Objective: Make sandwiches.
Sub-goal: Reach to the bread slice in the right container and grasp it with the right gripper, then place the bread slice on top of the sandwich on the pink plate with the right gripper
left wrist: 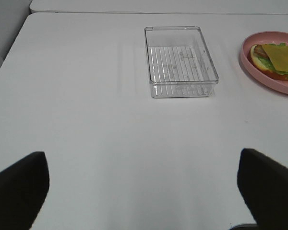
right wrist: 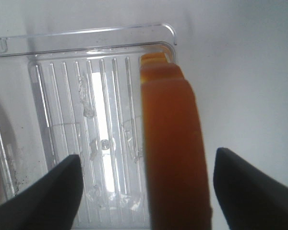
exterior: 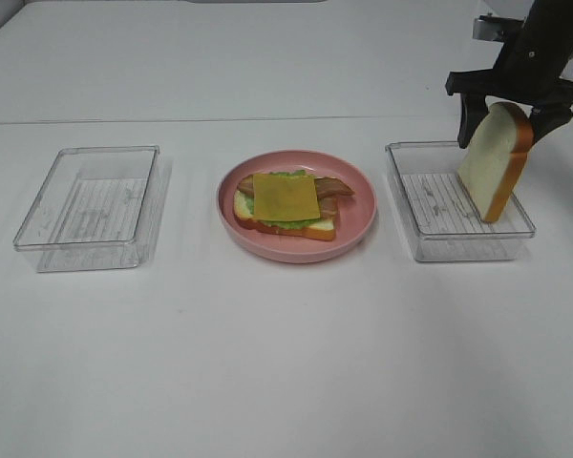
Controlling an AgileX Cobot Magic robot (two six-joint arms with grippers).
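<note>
Counter (exterior: 286,363): white and flat, carrying two clear trays and a pink plate set in a row from left to right.
Left tray (exterior: 91,207): clear plastic with a ribbed floor, standing at the left of the row, well apart from the plate; nothing lies in it.
Pink plate (exterior: 360,232): round, in the middle of the row between the two trays.
Open sandwich (exterior: 286,203): lies on the plate; a white bread slice with orange-brown crust at the bottom, green lettuce on it, brown bacon strips poking out to the right, a yellow cheese square on top.
Right tray (exterior: 430,239): clear, ribbed floor, at the right of the row.
Bread slice (exterior: 495,160): stands on edge and tilted inside the right tray, its lower end down in the tray's right side, its white face turned left, its crust toward the right.
Right claw (exterior: 512,103): hangs over the far right of the tray, fingers spread wide on either side of the slice's top; in the wrist view a gap shows on each side of the crust, so I cannot tell whether it grips the slice.
Left claw (left wrist: 144,191): high over the bare counter, nearer than the left tray, fingers spread wide with nothing between them.
</note>
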